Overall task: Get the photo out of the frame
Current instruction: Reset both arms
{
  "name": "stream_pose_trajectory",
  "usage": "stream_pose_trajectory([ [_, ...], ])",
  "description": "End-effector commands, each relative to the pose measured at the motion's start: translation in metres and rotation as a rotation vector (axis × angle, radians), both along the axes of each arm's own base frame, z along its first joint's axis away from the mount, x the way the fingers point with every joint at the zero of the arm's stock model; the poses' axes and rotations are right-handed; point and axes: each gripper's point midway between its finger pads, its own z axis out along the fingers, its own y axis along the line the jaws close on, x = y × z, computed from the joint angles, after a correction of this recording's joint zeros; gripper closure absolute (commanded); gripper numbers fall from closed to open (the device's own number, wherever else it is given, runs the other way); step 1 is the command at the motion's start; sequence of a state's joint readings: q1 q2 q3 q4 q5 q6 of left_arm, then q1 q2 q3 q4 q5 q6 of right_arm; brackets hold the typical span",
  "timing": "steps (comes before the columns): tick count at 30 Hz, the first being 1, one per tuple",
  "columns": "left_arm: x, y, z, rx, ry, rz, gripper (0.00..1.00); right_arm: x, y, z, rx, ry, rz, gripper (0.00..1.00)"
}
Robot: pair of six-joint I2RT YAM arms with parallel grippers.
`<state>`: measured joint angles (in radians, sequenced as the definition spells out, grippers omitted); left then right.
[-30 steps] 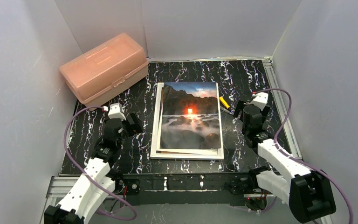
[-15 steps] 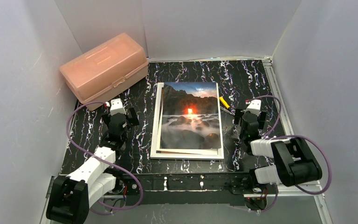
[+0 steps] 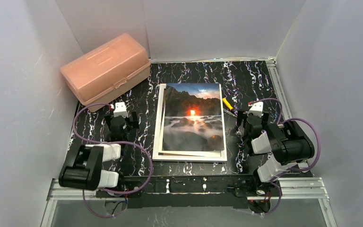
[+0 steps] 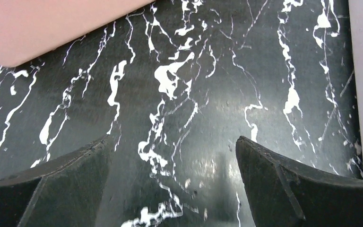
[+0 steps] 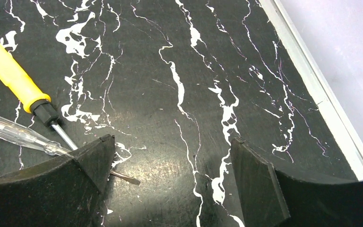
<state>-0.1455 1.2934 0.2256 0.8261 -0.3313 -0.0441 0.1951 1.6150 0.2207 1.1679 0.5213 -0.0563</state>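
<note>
- One black, white-veined table (image 3: 189, 75) fills the floor between three pale walls, with a metal rail (image 5: 312, 85) along its right edge.
- Pink plastic box (image 3: 106, 66), lid shut, sits in the far left corner with one end past the table's left edge. Its near long side is set apart from the frame's far left corner.
- White-bordered frame (image 3: 157, 153) lies flat at mid-table, with bare strips of table on both long sides.
- Sunset photo (image 3: 192, 120) lies face up on the frame. White border shows along its left and near edges.
- Left gripper (image 4: 175, 146) hovers over bare table left of the frame, jaws spread wide and holding nothing. The frame's white edge is off to its right.
- Right gripper (image 5: 172, 146), also spread wide and holding nothing, hovers right of the frame, with bare table between it and the rail.
- Yellow-handled screwdriver (image 5: 14, 75) and a clear-handled tool (image 5: 14, 132) lie by its left finger, the yellow one's shaft passing under that fingertip.
</note>
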Motion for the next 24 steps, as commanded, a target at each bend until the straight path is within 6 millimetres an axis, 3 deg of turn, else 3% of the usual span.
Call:
stream_pose_trajectory([
  [1,0.031,0.002,0.018,-0.035,-0.184,-0.075,0.02,0.014,0.001,0.024,0.024,-0.095,-0.002,0.01],
  [3,0.026,-0.004,-0.001,-0.049,-0.081,-0.114,0.02,0.015,0.001,0.023,0.025,-0.093,0.000,0.01],
  [5,0.039,-0.006,0.003,-0.047,-0.063,-0.125,0.02,0.015,0.001,0.023,0.026,-0.092,0.001,0.01],
  [24,0.039,-0.005,0.002,-0.072,-0.053,-0.134,0.02,0.016,0.001,0.023,0.028,-0.092,0.002,0.01],
])
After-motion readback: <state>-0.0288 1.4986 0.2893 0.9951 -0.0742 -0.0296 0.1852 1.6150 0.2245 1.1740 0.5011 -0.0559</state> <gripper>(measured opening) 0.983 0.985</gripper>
